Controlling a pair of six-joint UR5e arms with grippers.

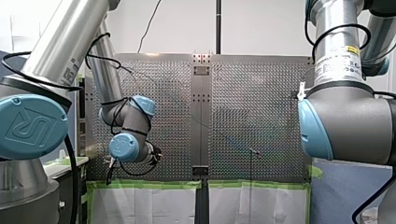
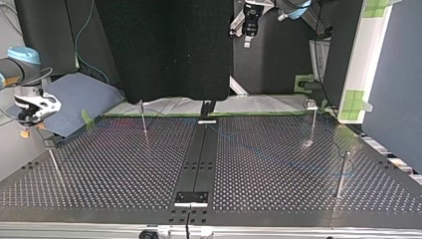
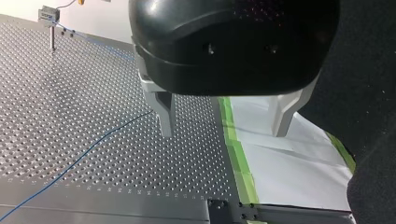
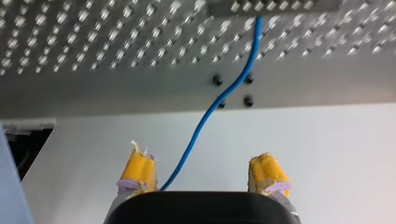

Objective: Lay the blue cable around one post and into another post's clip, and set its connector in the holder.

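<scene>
hanging loose between the spread yellow pads (image 4: 138,171) of my right gripper (image 4: 203,169), blue cable (image 4: 210,110) looked liable to slip aside on closing; left gripper (image 3: 224,130) likewise stood apart, empty.

Middle of the perforated table (image 2: 124,169) is wide open, just thin posts (image 2: 144,119) near its edges and the blue cable (image 4: 196,135) strung across.

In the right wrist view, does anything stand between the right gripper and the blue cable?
Nothing visible does. The blue cable runs off the perforated table's edge straight into the gap between the open right gripper's yellow pads.
</scene>
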